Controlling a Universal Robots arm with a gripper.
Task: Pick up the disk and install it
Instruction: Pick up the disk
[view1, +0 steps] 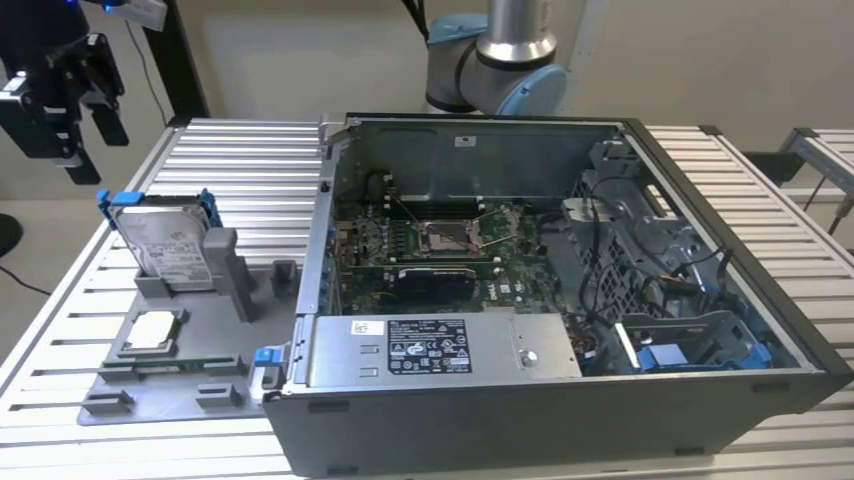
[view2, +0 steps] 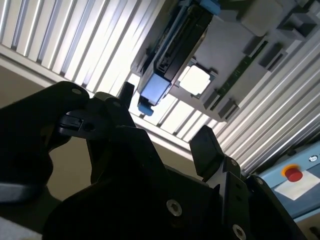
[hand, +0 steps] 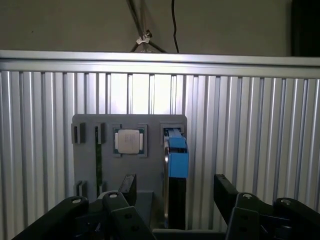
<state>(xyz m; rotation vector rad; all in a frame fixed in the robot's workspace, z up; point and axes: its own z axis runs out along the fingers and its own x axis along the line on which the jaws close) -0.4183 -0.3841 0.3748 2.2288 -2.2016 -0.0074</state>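
**A:** Above the table's edge on the exterior view's left, what is the black two-fingered claw (view1: 88, 150) doing?

**B:** It hangs in the air, well clear of everything below. It is released: in both wrist views its black fingertips (hand: 226, 189) stand wide apart with nothing between them.

**A:** And the flat, rectangular silver-grey metal disk (view1: 167, 240) with the white label and blue plastic bracket?

**B:** It stands upright on its edge in a slot of the grey plastic fixture plate (view1: 187, 378). That plate lies on the ribbed aluminium table (view1: 254, 160), close to the same edge. In the first wrist view the disk (hand: 177, 155) is seen edge-on, blue bracket uppermost, below the gap between the fingers and apart from them.

**A:** Anything beside it on the plate?

**B:** A small square silver chip (view1: 150, 331) lies flat in its own recess, just beside the disk's slot, towards the table's near edge in the exterior view.

**A:** And the rest of the table?

**B:** An open dark-grey computer case (view1: 534, 410) sits in the middle, just beside the plate. Inside it are a green circuit board (view1: 400, 240) and a large silver box with a black label (view1: 534, 350) along its near wall.
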